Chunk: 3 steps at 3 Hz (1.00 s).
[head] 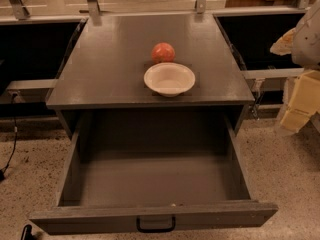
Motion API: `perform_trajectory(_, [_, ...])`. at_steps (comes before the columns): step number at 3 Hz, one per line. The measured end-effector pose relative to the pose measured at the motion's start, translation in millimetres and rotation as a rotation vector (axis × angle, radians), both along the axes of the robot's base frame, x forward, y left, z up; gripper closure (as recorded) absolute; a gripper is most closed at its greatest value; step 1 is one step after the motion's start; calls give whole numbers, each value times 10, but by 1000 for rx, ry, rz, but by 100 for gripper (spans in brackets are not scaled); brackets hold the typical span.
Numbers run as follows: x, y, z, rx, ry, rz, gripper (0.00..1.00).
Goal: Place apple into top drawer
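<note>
No legible text anywhere

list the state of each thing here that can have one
white round bowl: upright, empty
round red-orange apple: on the flat grey cabinet top, behind the bowl, not held
wide grey top drawer: pulled open, no apple inside
gripper: at the right edge, beside the cabinet, away from the apple

Single camera, set high before the open top drawer (155,184), facing down and forward over the cabinet top (115,59), fairly near. The gripper (302,101) sits at the view's right edge, with the cabinet top to its left.
</note>
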<state>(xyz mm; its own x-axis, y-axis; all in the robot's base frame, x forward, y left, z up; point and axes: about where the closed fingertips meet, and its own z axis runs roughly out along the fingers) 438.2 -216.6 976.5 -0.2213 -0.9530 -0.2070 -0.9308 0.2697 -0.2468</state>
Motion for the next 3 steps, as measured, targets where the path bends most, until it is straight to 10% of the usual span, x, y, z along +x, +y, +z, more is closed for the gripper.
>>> perform_trajectory(2, [226, 102, 19, -3, -10, -18, 0])
perform_trajectory(3, [719, 427, 77, 56, -31, -16, 0])
